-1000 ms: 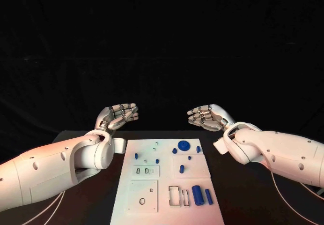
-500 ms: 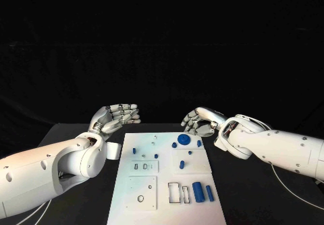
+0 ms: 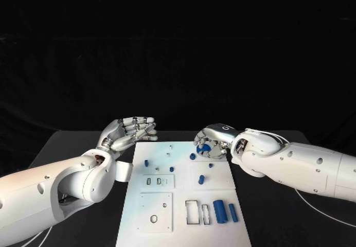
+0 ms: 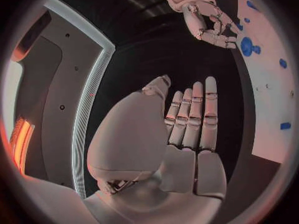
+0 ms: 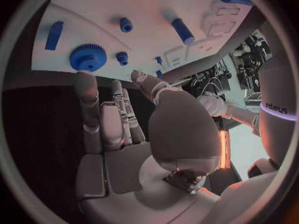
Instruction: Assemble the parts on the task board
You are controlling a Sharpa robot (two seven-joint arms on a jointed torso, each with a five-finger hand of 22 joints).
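The white task board (image 3: 178, 195) lies lengthwise in the middle of the table. A blue gear (image 3: 202, 148) sits at its far end, with small blue pegs (image 3: 192, 156) close by. My right hand (image 3: 212, 139) hovers low over the gear with its fingers curled and nothing held. In the right wrist view the gear (image 5: 87, 57) lies just beyond the fingertips (image 5: 83, 79), untouched. My left hand (image 3: 130, 130) hangs above the board's far left corner, empty, its fingers (image 4: 194, 114) straight in the left wrist view. Two blue cylinders (image 3: 220, 208) lie near the board's near right corner.
More small blue parts (image 3: 201, 179) are scattered over the board's middle, and rectangular recesses (image 3: 157, 181) and slots (image 3: 191, 212) mark its near half. Black table (image 3: 67, 149) extends on both sides of the board. The left wrist view also shows my right hand (image 4: 206, 20) by the gear (image 4: 246, 46).
My right hand has come down and inward from mid-air to the gear at the board's far end, with its fingers curling. The left hand has stayed about where it was. The camera has shifted.
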